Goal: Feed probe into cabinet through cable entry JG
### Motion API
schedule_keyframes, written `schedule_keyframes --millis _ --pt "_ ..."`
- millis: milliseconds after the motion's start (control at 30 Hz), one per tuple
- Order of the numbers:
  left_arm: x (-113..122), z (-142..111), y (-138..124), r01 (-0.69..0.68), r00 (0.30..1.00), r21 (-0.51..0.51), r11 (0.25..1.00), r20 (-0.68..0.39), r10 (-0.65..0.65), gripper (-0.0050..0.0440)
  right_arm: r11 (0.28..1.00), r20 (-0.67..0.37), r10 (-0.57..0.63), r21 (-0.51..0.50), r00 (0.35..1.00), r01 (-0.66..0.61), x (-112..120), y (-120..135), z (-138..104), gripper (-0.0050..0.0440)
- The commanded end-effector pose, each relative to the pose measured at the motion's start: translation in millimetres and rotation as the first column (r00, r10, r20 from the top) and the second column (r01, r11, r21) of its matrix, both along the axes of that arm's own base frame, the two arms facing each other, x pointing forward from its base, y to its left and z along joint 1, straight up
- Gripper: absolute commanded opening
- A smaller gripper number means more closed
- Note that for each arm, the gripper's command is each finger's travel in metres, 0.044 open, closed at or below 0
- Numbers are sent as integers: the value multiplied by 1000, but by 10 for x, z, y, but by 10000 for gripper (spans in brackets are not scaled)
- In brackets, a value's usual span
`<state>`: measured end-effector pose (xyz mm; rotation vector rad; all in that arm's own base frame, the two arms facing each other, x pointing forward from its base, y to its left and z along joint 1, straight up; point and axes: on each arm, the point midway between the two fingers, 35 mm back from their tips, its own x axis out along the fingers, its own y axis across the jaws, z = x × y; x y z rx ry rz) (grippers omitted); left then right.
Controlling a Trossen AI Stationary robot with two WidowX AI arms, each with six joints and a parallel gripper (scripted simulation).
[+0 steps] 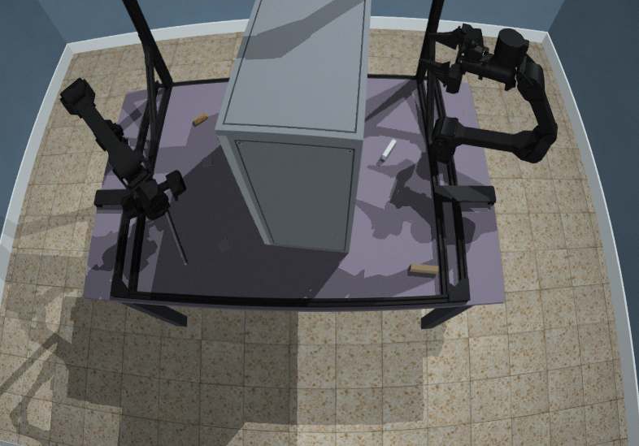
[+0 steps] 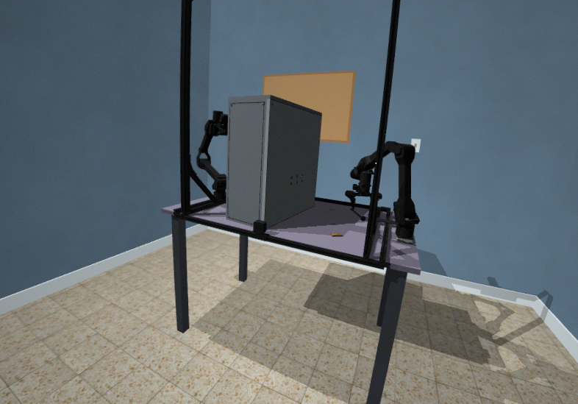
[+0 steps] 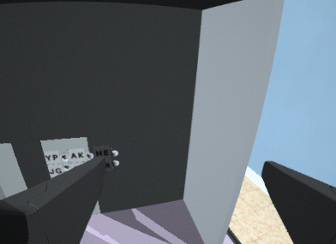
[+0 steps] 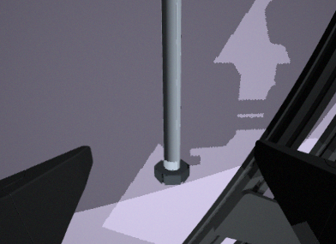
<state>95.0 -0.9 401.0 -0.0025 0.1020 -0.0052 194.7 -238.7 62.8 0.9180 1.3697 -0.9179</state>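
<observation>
The probe (image 1: 176,240), a thin grey rod with a hex head, lies flat on the purple table, left of the grey cabinet (image 1: 299,121) in the top view. My right gripper (image 1: 166,193) hangs open just above its near end; in the right wrist view the probe (image 4: 171,65) lies between the spread fingers, untouched. My left gripper (image 1: 436,55) is open in the air on the cabinet's other side. The left wrist view shows a label plate (image 3: 69,157) with small entry holes (image 3: 115,158) on a dark cabinet wall; the JG mark (image 3: 54,169) is in full view just above a finger.
Black frame posts (image 1: 149,75) and rails stand beside both arms. An orange domino (image 1: 200,119), a white block (image 1: 388,150) and a wooden block (image 1: 423,269) lie on the table. Entry holes (image 2: 296,179) show on the cabinet side facing the probe.
</observation>
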Motion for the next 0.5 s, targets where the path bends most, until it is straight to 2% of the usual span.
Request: schedule_keyframes --millis 0,100,467 --pt "-6 4 9 -5 1000 3 1000 2 5 440 1000 0 -14 -1 1000 14 13 -51 -17 440" --pt "-6 4 9 -5 1000 3 1000 2 5 440 1000 0 -14 -1 1000 14 14 -50 -137 440" --pt "-6 4 9 -5 1000 3 1000 2 5 440 1000 0 -14 -1 1000 14 14 -49 -189 440"
